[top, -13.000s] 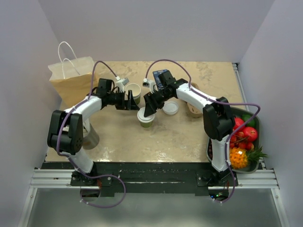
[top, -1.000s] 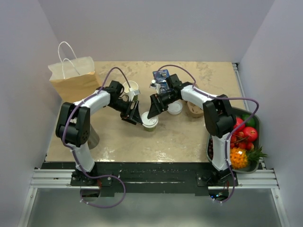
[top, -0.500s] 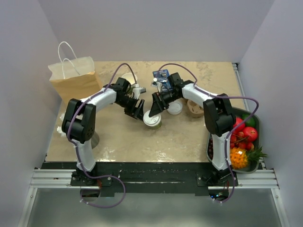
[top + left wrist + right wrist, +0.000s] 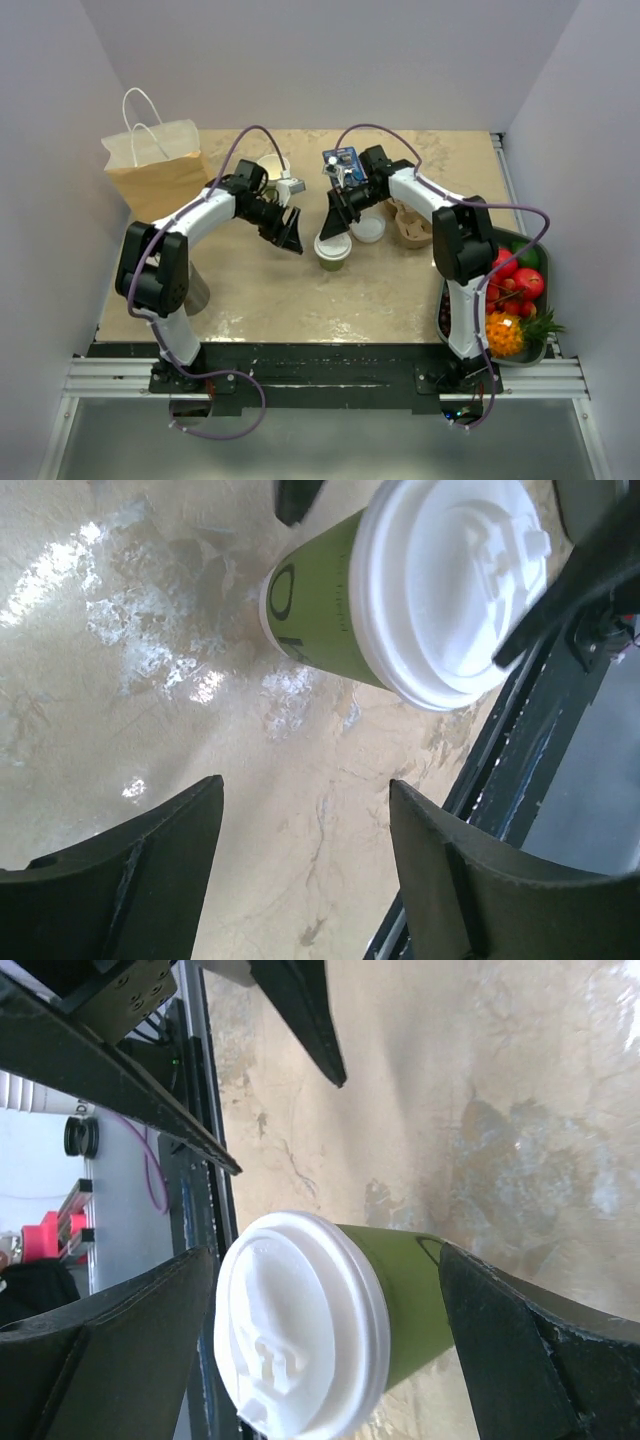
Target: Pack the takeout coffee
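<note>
While the takeout coffee stands upright on the tabletop with its white lid on, well to the right of the paper bag, my right gripper hangs just behind and above it with its fingers spread wide. From that wrist, the cup lies between them, and I cannot tell whether either finger touches it. My left gripper sits just to the cup's left, fingers apart, holding nothing.

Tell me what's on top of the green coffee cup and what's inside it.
A round white plastic lid caps the green cup. Whatever is inside cannot be seen: the lid covers the whole opening.
</note>
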You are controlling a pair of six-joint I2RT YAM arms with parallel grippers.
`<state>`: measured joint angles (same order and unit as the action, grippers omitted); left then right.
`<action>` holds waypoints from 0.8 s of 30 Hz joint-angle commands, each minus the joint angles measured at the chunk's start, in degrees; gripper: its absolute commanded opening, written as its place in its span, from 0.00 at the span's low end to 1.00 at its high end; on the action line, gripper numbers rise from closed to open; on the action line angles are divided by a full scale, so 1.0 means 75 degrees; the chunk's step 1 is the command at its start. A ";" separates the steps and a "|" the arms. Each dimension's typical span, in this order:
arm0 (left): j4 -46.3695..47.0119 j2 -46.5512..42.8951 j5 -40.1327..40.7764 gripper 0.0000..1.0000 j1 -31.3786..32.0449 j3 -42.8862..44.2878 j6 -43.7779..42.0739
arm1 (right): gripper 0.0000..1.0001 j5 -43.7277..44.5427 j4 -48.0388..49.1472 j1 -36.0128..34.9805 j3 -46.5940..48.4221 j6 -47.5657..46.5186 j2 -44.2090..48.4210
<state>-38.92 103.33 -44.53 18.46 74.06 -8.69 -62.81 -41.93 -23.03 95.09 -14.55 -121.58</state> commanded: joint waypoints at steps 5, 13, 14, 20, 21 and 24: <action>0.0302 -0.1108 -0.0225 0.72 -0.0024 -0.0032 -0.1173 | 0.99 -0.0474 -0.0222 0.0269 0.0962 -0.0440 -0.0137; 0.1087 -0.1882 0.0170 0.75 0.0152 0.0612 -0.1713 | 0.99 0.1241 0.0761 0.0527 0.1197 0.0111 0.1171; 0.1122 -0.1906 0.0242 0.75 0.0164 0.0683 -0.1724 | 0.99 0.1493 0.0972 0.0597 0.0918 0.0111 0.1396; 0.0865 -0.2175 0.0582 0.79 0.0176 0.1327 -0.2086 | 0.99 0.2386 0.1643 0.0972 0.0014 0.0183 0.2745; 0.0876 -0.2350 0.0606 0.83 0.0176 0.1537 -0.2146 | 0.99 0.2432 0.1491 0.0961 -0.0057 -0.0259 0.2839; 0.0830 -0.2539 0.0898 0.96 0.0176 0.2215 -0.2356 | 0.99 0.2713 0.1185 0.0961 -0.0641 -0.0824 0.3330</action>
<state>-34.00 88.64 -39.92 19.66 82.87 -22.15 -47.16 -32.05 -15.57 95.46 -14.85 -99.90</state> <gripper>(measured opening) 0.908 0.990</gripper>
